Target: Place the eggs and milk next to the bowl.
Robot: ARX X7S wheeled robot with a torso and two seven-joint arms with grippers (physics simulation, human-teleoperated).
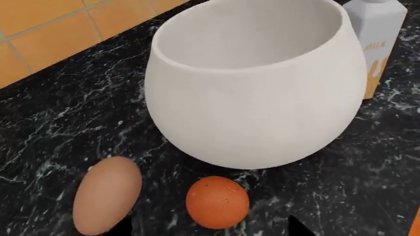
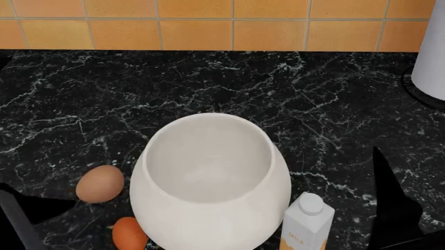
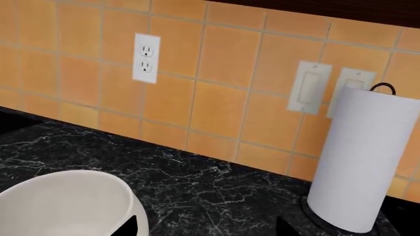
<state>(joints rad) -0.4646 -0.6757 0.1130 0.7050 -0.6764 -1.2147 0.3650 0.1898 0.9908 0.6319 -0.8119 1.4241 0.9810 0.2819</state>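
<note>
The white bowl (image 1: 262, 118) stands on the black marble counter. Beside it on my left lie the two eggs, a tan one (image 1: 107, 195) and a smaller orange one (image 1: 217, 202). In the head view the tan egg (image 2: 100, 183) and the orange egg (image 2: 128, 234) lie left of the bowl (image 2: 208, 224). The milk (image 2: 306, 221) stands upright at the bowl's front right, also seen as the milk (image 1: 377, 44) behind the bowl. My left gripper (image 1: 210, 231) is open, its tips wide on either side of the orange egg without touching it. My right gripper (image 3: 210, 230) is open and empty above the counter, next to the bowl (image 3: 66, 206).
A tall white paper-towel roll (image 3: 364, 162) on a black base stands at the back right, also visible as the roll (image 2: 431, 47). An orange tiled wall (image 2: 230, 23) carries an outlet (image 3: 145, 58) and switches (image 3: 308, 86). Bare marble counter (image 2: 208, 83) lies behind the bowl.
</note>
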